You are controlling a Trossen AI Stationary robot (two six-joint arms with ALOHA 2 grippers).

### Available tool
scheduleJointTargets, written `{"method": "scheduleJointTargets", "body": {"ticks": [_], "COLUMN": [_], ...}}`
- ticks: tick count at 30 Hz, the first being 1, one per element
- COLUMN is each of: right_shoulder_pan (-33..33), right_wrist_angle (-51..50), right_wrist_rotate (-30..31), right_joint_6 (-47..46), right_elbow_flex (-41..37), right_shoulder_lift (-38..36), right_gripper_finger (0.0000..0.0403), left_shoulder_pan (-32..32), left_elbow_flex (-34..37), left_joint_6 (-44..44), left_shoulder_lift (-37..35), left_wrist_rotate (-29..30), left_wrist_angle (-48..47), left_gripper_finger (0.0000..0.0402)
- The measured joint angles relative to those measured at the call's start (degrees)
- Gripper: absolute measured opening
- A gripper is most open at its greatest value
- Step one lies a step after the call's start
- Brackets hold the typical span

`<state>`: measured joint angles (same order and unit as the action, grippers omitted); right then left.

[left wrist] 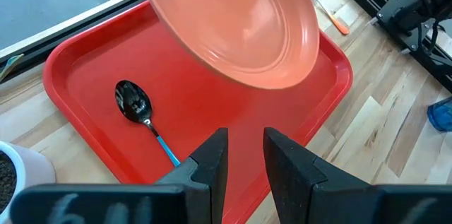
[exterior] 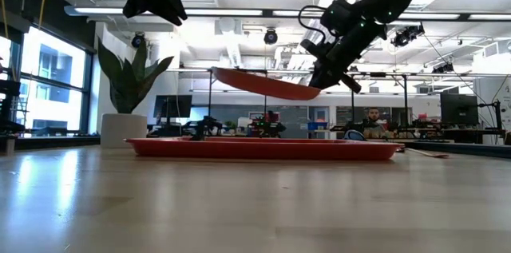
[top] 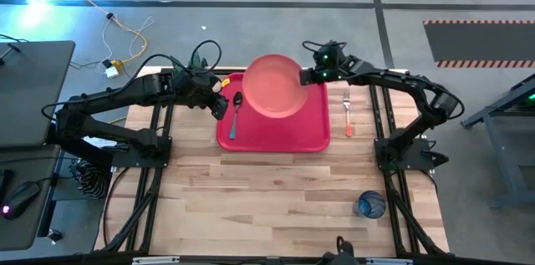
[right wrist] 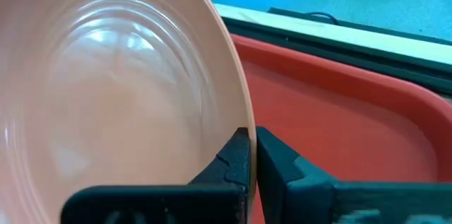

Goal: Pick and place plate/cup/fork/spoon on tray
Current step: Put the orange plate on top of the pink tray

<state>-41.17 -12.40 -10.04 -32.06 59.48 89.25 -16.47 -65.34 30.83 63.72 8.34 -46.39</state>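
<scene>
The right pincer (exterior: 331, 73) clenches the plate's (top: 274, 86) rim, holding it tilted above the tray (top: 313, 135) for setting down (spoon (top: 235, 112) already aboard), while the left pincer (left wrist: 245, 155) hovers empty, slightly parted.

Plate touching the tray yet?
Apart. The low view shows the plate held tilted in the air by the right end effector, with open space above the tray.

My right gripper (top: 311, 77) holds the plate (top: 274, 86) by its rim, tilted in the air above the far half of the tray (top: 313, 135). The spoon (top: 235, 113) lies in the tray at its left side. My left gripper (top: 219, 108) hangs just left of the spoon. The fork (top: 348, 113) lies on the table right of the tray; the cup (top: 371, 205) stands well nearer, to the right.
</scene>
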Motion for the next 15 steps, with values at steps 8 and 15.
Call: {"method": "scheduleJointTargets", "body": {"ticks": [8,15], "right_shoulder_pan": [1.67,3.83], "right_wrist_angle": [-1.17,-4.03], "right_wrist_rotate": [0.45,1.57], "right_joint_6": [1.65,2.07], "right_elbow_flex": [0.0,0.02], "right_shoulder_lift": [0.0,1.96], "right_gripper_finger": [0.0,0.0], "left_shoulder_pan": [0.0,0.0], "left_elbow_flex": [0.0,0.0], "left_joint_6": [0.01,0.45], "left_shoulder_lift": [0.01,0.01], "left_wrist_rotate": [0.24,3.64], "left_wrist_angle": [0.0,0.01], "left_gripper_finger": [0.0083,0.0083]}}
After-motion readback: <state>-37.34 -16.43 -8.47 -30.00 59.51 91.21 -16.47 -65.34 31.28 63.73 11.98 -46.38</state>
